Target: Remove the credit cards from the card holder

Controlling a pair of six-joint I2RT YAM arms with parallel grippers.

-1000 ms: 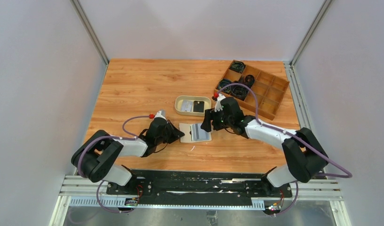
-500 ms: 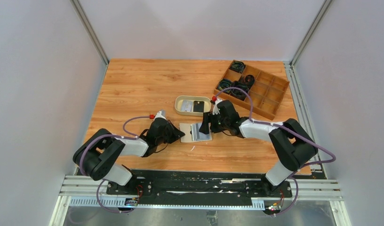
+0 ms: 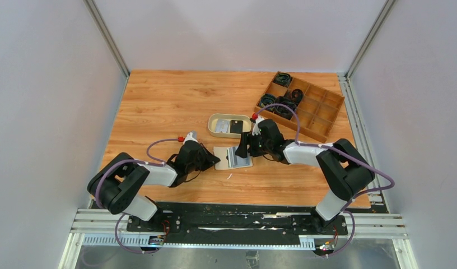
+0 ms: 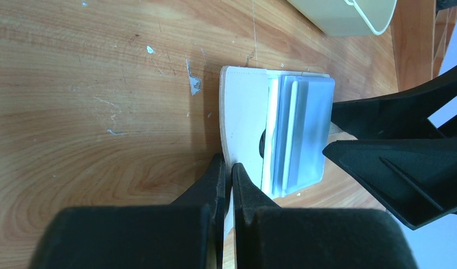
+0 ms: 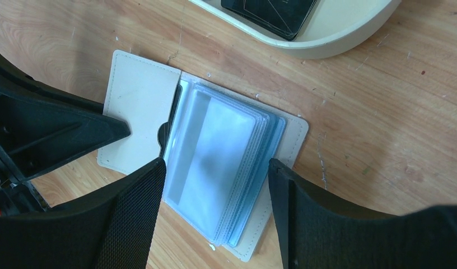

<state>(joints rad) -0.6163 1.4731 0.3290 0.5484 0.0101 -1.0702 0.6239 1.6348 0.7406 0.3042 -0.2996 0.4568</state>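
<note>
Right arm has folded in closer than a second ago, bringing the right tool [image 5: 215,168] over the card holder [image 5: 138,112]; the left arm has not shifted. The holder lies open on the counter [image 3: 170,101], just in front of the oval dish [image 5: 332,42]. The left tool [image 4: 229,171] is closed tight, pinching the edge of the bare left leaf. The right tool stands wide and holds nothing, its fingers straddling the pale blue plastic card sleeves stacked on the right leaf. A clean pull, I judge, means closing on a card's edges only, then sliding it away from the pinned leaf. No brand or writing is legible.
</note>
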